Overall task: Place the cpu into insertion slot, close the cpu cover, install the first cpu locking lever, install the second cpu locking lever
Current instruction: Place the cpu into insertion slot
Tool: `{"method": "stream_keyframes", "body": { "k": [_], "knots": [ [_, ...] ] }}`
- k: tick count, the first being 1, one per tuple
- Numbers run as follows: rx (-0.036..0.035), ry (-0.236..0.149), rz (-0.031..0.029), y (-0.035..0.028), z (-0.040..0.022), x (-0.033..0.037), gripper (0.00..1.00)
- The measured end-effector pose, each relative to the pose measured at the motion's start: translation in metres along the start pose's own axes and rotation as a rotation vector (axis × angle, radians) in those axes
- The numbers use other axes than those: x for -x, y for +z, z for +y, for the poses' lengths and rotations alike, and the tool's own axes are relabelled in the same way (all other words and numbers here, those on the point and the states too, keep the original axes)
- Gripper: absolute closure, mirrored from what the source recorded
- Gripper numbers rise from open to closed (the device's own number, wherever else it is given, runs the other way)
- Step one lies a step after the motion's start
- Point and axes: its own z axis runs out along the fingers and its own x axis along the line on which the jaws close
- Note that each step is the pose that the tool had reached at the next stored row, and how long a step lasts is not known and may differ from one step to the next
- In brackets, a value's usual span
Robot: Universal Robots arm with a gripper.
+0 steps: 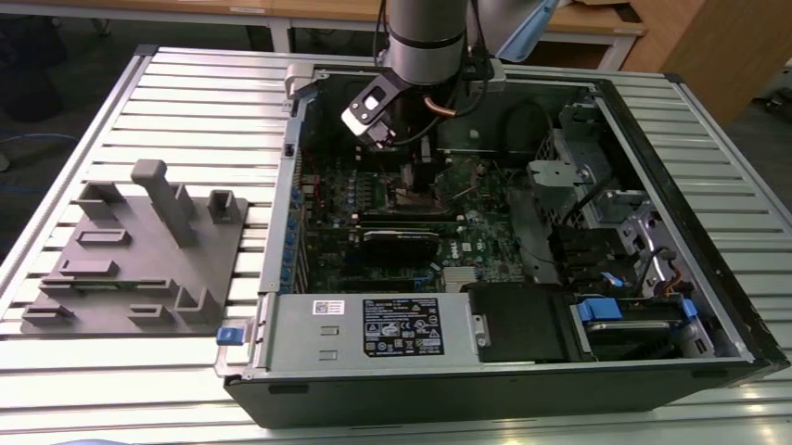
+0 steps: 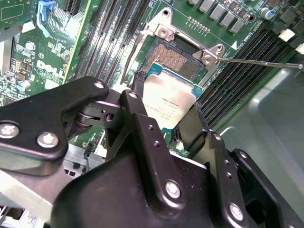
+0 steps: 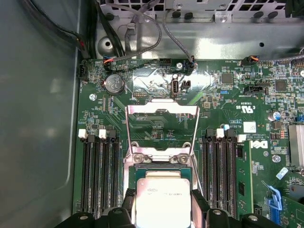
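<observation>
Slatted table under computer case, grey fixture

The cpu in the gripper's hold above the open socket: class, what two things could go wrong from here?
1. The gripper holds the cpu by two edges over the insertion slot; lowered skewed or off-centre, it might miss its seat and damage the slot.
2. The cpu cover is open close by, and a locking lever juts out; the gripper could snag either.

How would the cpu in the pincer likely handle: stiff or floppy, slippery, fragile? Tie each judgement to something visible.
Probably stiff: the cpu looks flat and straight-edged between the fingers of the pincer. Possibly slippery: its top is smooth bare metal, and only its edges are gripped. Likely light: it is a thin plate.
</observation>
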Motion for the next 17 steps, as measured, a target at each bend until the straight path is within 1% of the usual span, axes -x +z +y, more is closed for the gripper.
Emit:
{"method": "stream_keyframes", "body": {
  "k": [7,12,17],
  "knots": [
    [-0.0001,0.0,-0.0001,0.0,-0.0001,-0.0004,0.46],
    [0.0002,0.002,0.0007,0.0006,-0.0036,-0.0017,0.46],
    [-0.0001,0.001,0.0004,0.0013,-0.004,-0.0018,0.46]
  ]
}}
